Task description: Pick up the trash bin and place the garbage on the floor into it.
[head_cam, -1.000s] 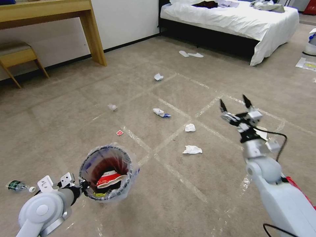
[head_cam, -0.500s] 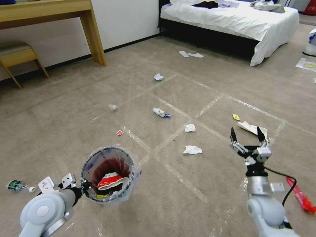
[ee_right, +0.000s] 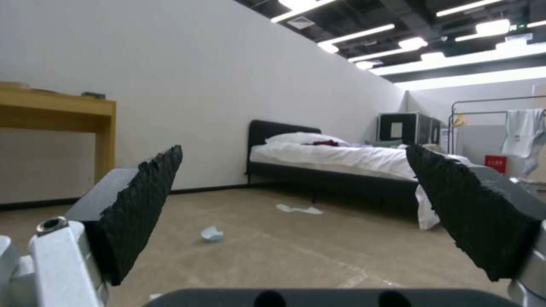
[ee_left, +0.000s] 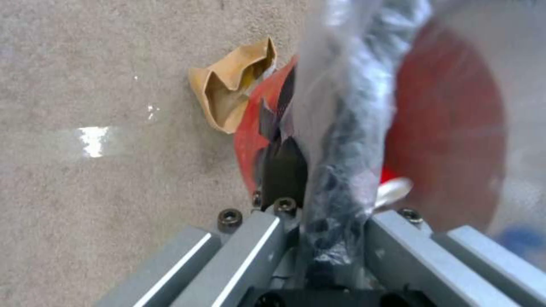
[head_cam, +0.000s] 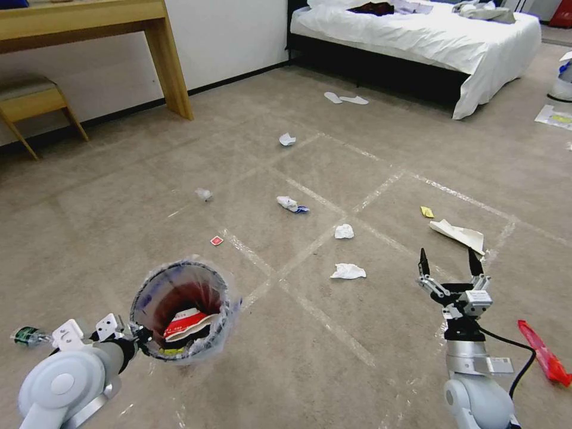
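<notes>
Tissues (head_cam: 348,271) lie between trash bin (head_cam: 179,310) and right end effector (head_cam: 450,266).

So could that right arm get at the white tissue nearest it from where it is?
Probably yes. The right gripper is open and empty, and only bare floor lies between it and the tissue. The left gripper holds the bin well clear.

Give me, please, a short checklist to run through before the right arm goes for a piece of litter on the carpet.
1. Left gripper clamped on the trash bin rim and liner: ok.
2. Bin mouth open, with room above the red-white cup inside: ok.
3. Right gripper open and holding nothing: ok.
4. White tissue lying free on the floor, nothing on it: ok.
5. Bin lifted off the carpet: cannot tell.
</notes>
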### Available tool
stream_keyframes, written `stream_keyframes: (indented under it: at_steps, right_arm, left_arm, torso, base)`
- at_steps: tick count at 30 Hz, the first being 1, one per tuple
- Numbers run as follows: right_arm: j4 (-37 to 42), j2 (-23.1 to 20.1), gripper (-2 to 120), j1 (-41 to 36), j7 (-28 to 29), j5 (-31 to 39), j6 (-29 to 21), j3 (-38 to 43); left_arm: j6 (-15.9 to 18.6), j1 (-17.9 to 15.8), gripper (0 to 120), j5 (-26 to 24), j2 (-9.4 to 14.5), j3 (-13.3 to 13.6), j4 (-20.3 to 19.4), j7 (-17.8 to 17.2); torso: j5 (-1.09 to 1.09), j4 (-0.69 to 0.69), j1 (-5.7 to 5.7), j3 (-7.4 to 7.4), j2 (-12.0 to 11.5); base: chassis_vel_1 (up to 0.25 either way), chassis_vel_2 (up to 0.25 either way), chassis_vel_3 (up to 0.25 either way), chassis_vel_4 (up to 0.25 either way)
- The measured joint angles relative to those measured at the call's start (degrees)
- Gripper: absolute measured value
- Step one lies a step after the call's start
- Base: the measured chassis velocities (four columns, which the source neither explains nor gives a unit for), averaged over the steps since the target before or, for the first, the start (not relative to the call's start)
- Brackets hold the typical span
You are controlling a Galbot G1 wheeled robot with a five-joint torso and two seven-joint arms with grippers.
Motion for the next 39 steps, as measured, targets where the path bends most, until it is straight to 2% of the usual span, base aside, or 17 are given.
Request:
stream_keyframes:
  at_steps: [22, 39]
  right_arm:
    - [-0.98, 2.1, 100, -0.9, -1.11, -3.45, 2.87, -0.88]
    - [-2.45, 2.73, 100, -0.17, -1.34, -4.39, 3.25, -1.61]
  left_arm:
    - [-0.27, 0.65, 0, 0.97, -0.91, -0.02, -1.3, 0.44]
    - [-0.49, 0.81, 0, 1.09, -1.0, -0.27, -1.65, 0.57]
  torso:
    - [0.0, 0.0, 0.0, 0.0, -0.01]
    - [0.0, 0.0, 0.01, 0.0, -0.01]
  base:
    - [0.0, 0.0, 0.0, 0.0]
    - [-0.061, 0.063, 0.063, -0.056]
